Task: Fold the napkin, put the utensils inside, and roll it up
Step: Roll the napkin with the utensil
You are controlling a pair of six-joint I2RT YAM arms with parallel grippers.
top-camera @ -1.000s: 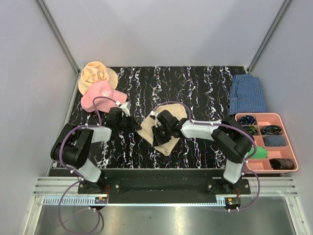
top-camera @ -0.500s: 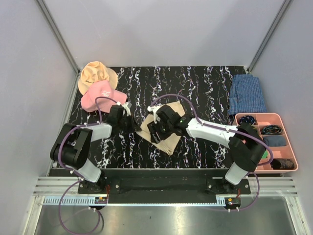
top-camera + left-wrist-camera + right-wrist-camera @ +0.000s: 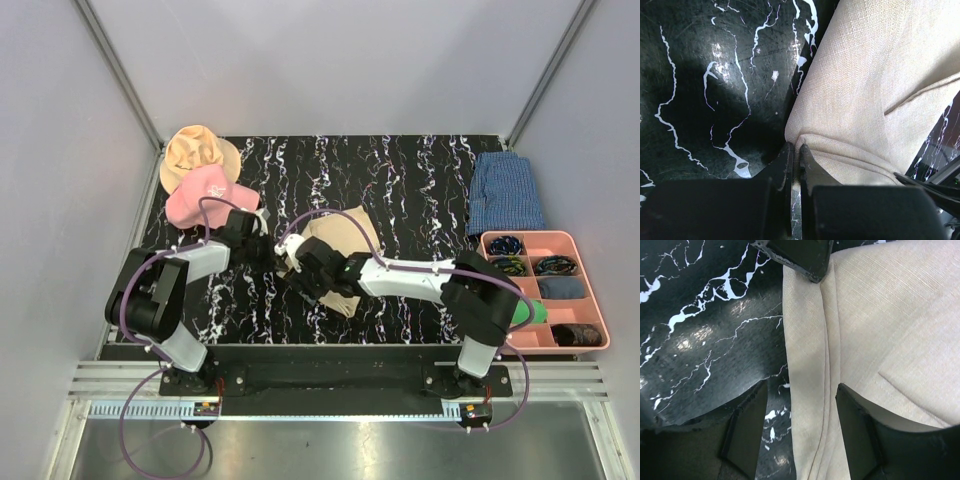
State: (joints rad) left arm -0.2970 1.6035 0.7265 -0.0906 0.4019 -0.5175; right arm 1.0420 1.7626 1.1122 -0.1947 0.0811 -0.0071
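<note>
The beige napkin [image 3: 340,240] lies folded on the black marbled table [image 3: 400,180], between the two arms. My left gripper [image 3: 270,252] is at the napkin's left corner and is shut on a pinch of the cloth's edge [image 3: 812,142]. My right gripper [image 3: 300,272] is open and low over the same left edge. Its jaws straddle the folded hem [image 3: 807,390], with one finger [image 3: 747,425] over the table and the other finger [image 3: 857,425] over the cloth. The left gripper's fingertip [image 3: 802,257] shows at the top of the right wrist view. No utensils are in view.
A pink cap [image 3: 205,195] and a tan floppy hat [image 3: 195,150] sit at the back left. A blue checked cloth [image 3: 507,192] lies at the back right. A pink compartment tray [image 3: 545,236] stands at the right edge, by the right arm's base.
My right gripper has opened and risen a little over the napkin's left edge, close to the left gripper. The left gripper has crept a little toward the napkin's corner.
</note>
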